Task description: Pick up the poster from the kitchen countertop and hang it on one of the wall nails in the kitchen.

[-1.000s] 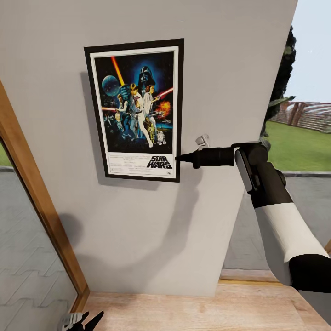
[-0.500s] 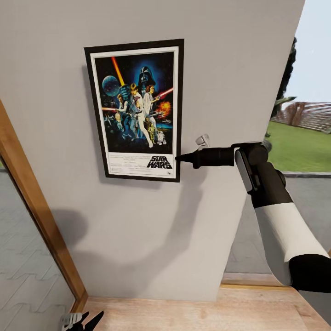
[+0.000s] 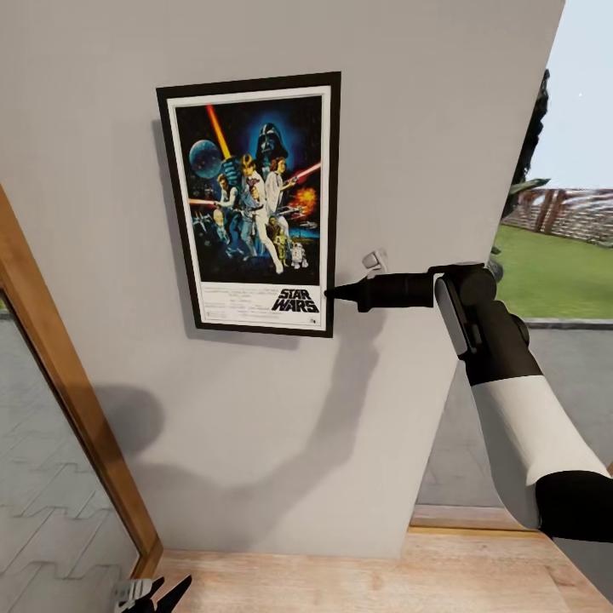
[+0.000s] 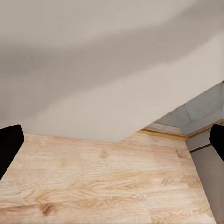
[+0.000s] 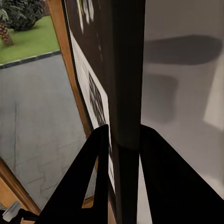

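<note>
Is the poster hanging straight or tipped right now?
Slightly tipped: the poster is held in front of the wall, its top edge slanting, right tool pinching its lower right edge.

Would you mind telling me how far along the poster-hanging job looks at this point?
Done: the poster is off the countertop and up in front of the wall, upright. In hand: the right gripper pinches its lower right frame edge; the right wrist view shows a finger on each side of the frame. Left: bringing it to the wall, releasing and backing away. No nail is visible, so whether it is hooked cannot be told. The left gripper hangs low, open.
</note>
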